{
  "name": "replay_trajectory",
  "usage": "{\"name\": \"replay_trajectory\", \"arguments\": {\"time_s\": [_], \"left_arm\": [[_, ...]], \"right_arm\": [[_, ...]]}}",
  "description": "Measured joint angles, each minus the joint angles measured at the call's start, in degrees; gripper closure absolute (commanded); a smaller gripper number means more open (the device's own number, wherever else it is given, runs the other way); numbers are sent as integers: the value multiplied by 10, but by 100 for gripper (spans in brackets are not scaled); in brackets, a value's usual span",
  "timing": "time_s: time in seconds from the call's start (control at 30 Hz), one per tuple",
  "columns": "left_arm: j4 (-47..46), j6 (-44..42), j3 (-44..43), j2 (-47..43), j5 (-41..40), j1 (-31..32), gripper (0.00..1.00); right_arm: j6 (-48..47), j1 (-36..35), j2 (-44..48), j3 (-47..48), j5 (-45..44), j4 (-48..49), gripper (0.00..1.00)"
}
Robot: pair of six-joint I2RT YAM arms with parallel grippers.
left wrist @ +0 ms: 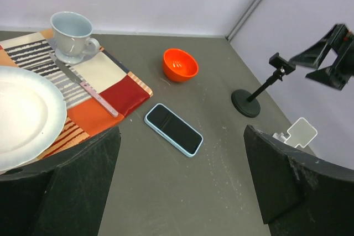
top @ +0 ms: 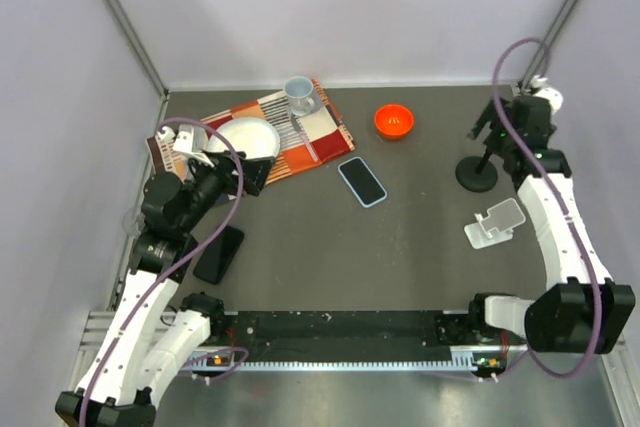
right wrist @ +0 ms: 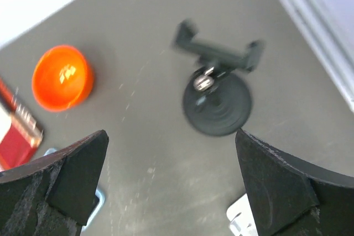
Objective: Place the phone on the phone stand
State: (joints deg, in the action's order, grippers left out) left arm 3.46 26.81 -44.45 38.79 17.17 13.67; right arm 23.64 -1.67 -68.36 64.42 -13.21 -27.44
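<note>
At the left, what looks like a dark phone [top: 219,253] lies flat beside the left arm. The left gripper [top: 256,175] is held spread wide and empty above the plate [left wrist: 22,114], aimed so that the phone [left wrist: 173,129] is framed between its 2 fingers — a likely line of approach. That phone, in a pale blue case, lies face up on the table just off the mat [left wrist: 119,89], near the bowl [left wrist: 180,64]. Further right, 2 stands are seen, a clamp stand [top: 480,165] and a white stand [top: 495,222], both well apart from the phone. The right gripper [right wrist: 171,147] is parted and empty over the clamp stand. Which stand is meant cannot be told — the right wrist view is blurred, and the white stand is cut off there.
</note>
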Motion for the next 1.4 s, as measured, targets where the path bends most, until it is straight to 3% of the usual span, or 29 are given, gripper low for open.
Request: {"name": "replay_trajectory", "arguments": {"time_s": [0.23,0.4,0.7,1.13,1.4], "left_arm": [[21,-30,-3,0,0,11,2],[16,-30,0,8,2,21,3],[8,-29,10,29,10,29,4],[0,-27,11,31,14,29,5],[-5,-26,16,39,17,29,6]], "right_arm": [[49,199,-67,48,119,34,1],[92,278,-103,42,217,85,9],[146,296,-129,-46,324,224,18],[195,296,-179,-83,365,357,36],[221,293,-196,-101,384,393,37]]}}
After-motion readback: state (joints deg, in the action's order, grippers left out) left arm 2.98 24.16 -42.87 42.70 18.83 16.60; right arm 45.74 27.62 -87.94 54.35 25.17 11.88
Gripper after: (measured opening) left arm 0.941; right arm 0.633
